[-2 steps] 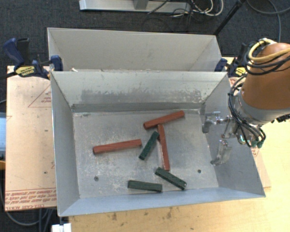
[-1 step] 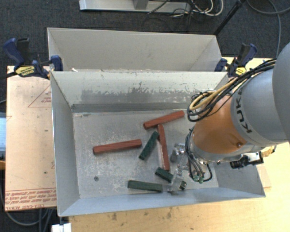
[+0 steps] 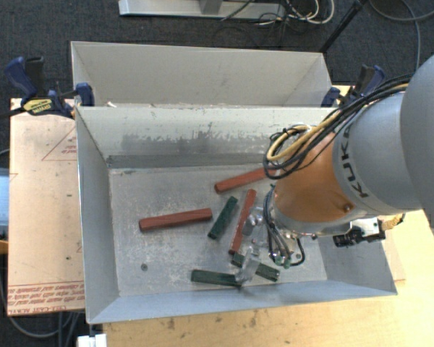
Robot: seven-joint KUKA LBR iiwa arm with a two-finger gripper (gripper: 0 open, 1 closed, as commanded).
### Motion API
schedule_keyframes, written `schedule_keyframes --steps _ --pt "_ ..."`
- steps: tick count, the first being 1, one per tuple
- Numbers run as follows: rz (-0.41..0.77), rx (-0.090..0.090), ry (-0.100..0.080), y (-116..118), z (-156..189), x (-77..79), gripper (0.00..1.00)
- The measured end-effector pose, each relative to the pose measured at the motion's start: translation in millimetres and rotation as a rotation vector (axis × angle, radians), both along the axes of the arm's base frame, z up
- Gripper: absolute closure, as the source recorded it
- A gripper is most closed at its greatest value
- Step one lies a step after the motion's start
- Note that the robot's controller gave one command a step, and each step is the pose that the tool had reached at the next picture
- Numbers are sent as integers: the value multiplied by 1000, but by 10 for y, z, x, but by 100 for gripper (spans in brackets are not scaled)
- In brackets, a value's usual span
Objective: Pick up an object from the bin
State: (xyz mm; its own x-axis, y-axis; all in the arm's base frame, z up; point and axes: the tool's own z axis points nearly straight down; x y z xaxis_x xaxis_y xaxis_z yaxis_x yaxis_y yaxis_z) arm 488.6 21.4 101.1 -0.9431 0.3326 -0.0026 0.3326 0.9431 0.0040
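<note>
Dark green stick (image 3: 214,277) lies flat on the floor of the grey bin (image 3: 94,194), close to the front wall. The gripper (image 3: 247,266) is low over its right end, with a shorter green stick (image 3: 266,272) just beside it. Whether the gripper is open or closed on anything cannot be told. Also in the bin are a long red-brown stick (image 3: 175,220) mid-floor, a tilted green stick (image 3: 223,217) just to its right, a thin red stick (image 3: 243,219) next to that, and a red-brown stick (image 3: 240,182) nearer the back wall.

Grey metal bin (image 3: 94,215): red-brown bars (image 3: 175,220), dark green bars (image 3: 223,217) scattered across floor, mostly right.
</note>
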Motion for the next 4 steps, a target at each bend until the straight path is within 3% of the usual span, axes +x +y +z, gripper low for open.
schedule_keyframes --steps 1,2,3,4 --pt "-280 -2 3 -254 -16 -1 0" --pt "86 -2 3 -262 -318 193 0" --pt "497 -4 0 -281 -311 235 0" --pt "497 -3 2 -281 -303 236 100"
